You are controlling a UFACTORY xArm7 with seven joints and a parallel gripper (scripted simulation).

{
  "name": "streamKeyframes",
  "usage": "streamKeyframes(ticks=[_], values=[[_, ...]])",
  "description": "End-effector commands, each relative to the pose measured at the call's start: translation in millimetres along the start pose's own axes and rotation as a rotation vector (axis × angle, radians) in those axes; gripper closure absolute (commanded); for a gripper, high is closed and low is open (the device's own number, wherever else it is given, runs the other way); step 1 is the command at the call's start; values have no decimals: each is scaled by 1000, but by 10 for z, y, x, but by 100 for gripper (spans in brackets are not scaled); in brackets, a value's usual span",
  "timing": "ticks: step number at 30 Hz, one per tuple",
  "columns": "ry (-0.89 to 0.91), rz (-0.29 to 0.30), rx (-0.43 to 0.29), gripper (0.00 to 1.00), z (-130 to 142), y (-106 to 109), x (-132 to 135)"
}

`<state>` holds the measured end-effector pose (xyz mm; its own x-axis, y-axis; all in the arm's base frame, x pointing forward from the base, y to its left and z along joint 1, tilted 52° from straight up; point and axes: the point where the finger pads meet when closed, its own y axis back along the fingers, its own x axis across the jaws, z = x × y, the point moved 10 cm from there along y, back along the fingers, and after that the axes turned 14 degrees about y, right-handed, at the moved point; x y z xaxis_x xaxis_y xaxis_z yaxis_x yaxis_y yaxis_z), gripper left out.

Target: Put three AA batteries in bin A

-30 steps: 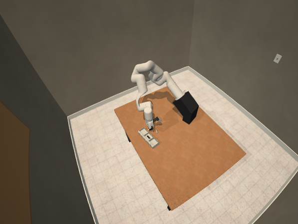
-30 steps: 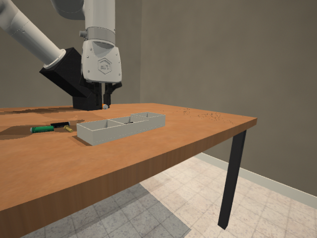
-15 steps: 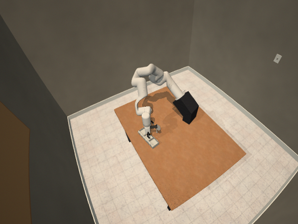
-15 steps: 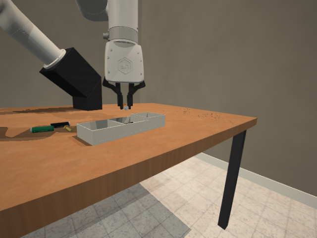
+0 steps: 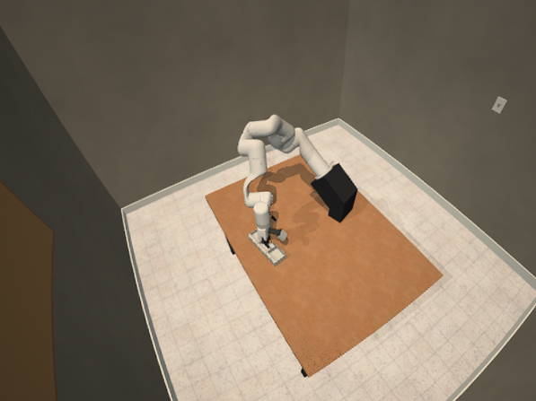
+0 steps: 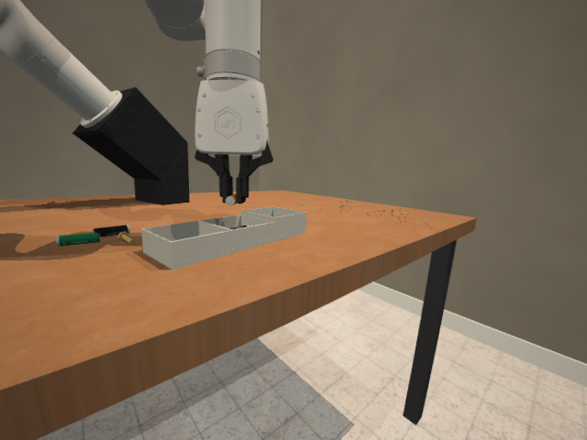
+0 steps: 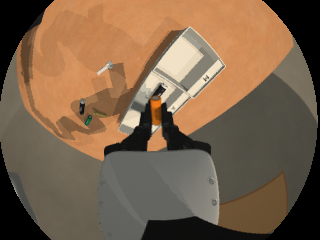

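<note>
- Beneath the pincer (image 5: 267, 243) (image 6: 234, 201) (image 7: 156, 122), the desk (image 5: 347, 277) (image 6: 118, 302) (image 7: 250, 45) carries everything.
- Just below it, a three-compartment bin row (image 5: 280, 260) (image 6: 227, 246) (image 7: 212, 75); its lettering is too small to trust, so a wrong-bin drop is possible.
- The pincer itself: narrow, gripping an orange battery. Opening while off-centre could send it onto a divider.
- Below its tips, a black battery (image 7: 160, 90) lies in the middle compartment; landing on it, the orange battery (image 5: 270, 241) (image 6: 230, 201) (image 7: 156, 109) might bounce or roll.
- Off to its side, a green battery (image 6: 78, 238) (image 7: 88, 120) and another black one, outside the bins.
- Beside those, a brass-coloured screw (image 6: 127, 237) (image 7: 100, 113).
</note>
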<state>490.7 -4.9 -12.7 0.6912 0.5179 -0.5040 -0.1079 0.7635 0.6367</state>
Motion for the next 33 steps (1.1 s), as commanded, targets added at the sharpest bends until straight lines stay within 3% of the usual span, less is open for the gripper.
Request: streamKeyframes(ticks=[1, 20, 33], values=[[-156, 3, -5, 100, -5, 17, 17], [-620, -2, -18, 100, -16, 17, 28], [-620, -2, -18, 100, -16, 17, 28]])
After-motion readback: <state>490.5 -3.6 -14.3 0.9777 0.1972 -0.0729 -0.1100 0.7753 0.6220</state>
